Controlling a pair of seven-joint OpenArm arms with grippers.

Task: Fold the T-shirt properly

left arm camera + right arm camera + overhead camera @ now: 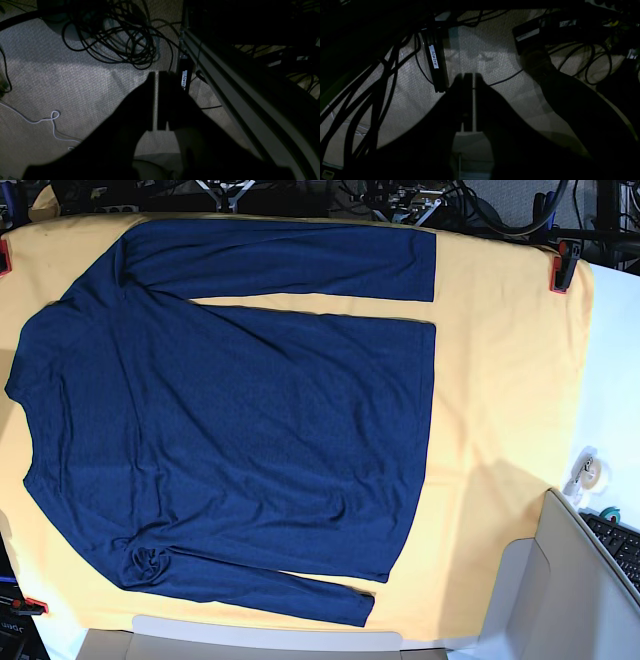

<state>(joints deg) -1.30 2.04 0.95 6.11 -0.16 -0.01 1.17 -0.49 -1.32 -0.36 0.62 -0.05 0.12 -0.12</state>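
Your left gripper (155, 75) and right gripper (469, 75) each show jaws drawn nearly together, holding nothing, hanging over woven carpet (75, 82) and looped black cables (117, 42). The T-shirt (230, 430), soft navy knit, lies flat on the yellow-orange cloth (500, 430), sleeves at far and near edges.

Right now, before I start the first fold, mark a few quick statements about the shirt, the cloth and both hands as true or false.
1. The T-shirt lies spread flat on the yellow-orange cloth. True.
2. Both sleeves are folded across the chest. False: each sleeve lies alongside the body.
3. The left hand grips the shirt. False: it is shut on nothing, over the carpet.
4. The right hand is shut over the floor. True.
5. Neither arm shows in the base view. True.
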